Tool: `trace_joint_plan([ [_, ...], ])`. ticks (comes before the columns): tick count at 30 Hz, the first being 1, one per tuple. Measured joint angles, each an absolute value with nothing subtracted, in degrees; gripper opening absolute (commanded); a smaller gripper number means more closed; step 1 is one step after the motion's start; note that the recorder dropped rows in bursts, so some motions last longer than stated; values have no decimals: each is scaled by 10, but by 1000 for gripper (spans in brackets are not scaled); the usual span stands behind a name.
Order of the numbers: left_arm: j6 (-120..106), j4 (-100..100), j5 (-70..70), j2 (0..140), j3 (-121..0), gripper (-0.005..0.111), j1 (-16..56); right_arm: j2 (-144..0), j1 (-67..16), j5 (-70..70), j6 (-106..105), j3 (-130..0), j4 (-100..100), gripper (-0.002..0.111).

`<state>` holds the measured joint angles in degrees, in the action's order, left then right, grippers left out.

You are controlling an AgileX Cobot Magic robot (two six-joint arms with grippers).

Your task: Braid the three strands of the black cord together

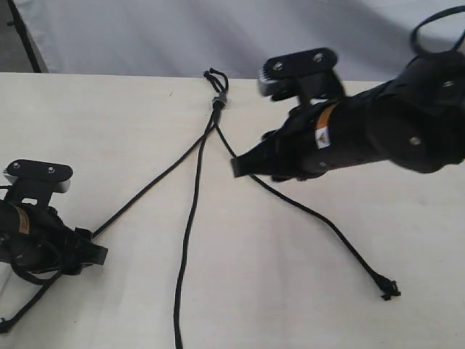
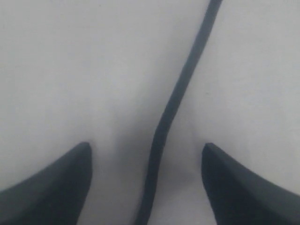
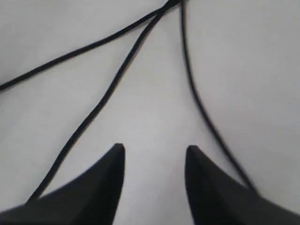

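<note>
From my station I see a pale cream table [image 1: 290, 305] filling most of the exterior view, matte and bare apart from the cord, with a light grey-white backdrop [image 1: 145, 36] behind its far edge and a dark upright strip [image 1: 25, 36] in the far left corner. The black cord [image 1: 216, 109] lies flat on the table, and its knot [image 1: 218, 98], with short loops, sits near the far edge at about the middle. From there the left strand [image 1: 156, 180] runs diagonally to my left gripper [image 1: 91, 253] and past it toward the near left corner. The middle strand [image 1: 186, 233] drops almost straight to the near edge, and the right strand [image 1: 320, 220] slants out to a frayed tip at the near right. The left wrist view shows that gripper's fingers [image 2: 61, 183] spread wide with the strand running loose between them, touching neither. The right gripper [image 1: 243, 166] is moving well above the table, over the space between the middle and right strands, not far from the knot; its jaws stand parted with only bare table between them.
</note>
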<state>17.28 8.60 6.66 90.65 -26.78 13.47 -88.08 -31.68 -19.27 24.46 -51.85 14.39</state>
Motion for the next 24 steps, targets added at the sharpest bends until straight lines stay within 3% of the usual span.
trace_joint_plan([
  [11, 179, 85, 76, 906, -268, 64, 135, -1001, -517, -248, 245, -549, 53, 56],
  [17, 179, 85, 80, 906, -268, 64, 135, -1054, -573, -288, 247, -592, 31, 56],
  [19, 179, 85, 83, 906, -268, 64, 135, -1076, -574, -299, 247, -601, 27, 48],
  [23, 179, 85, 83, 906, -268, 64, 135, -1106, -574, -313, 245, -608, 27, 6],
  [24, 179, 85, 83, 906, -268, 64, 135, -1108, -574, -315, 240, -610, 27, 0],
])
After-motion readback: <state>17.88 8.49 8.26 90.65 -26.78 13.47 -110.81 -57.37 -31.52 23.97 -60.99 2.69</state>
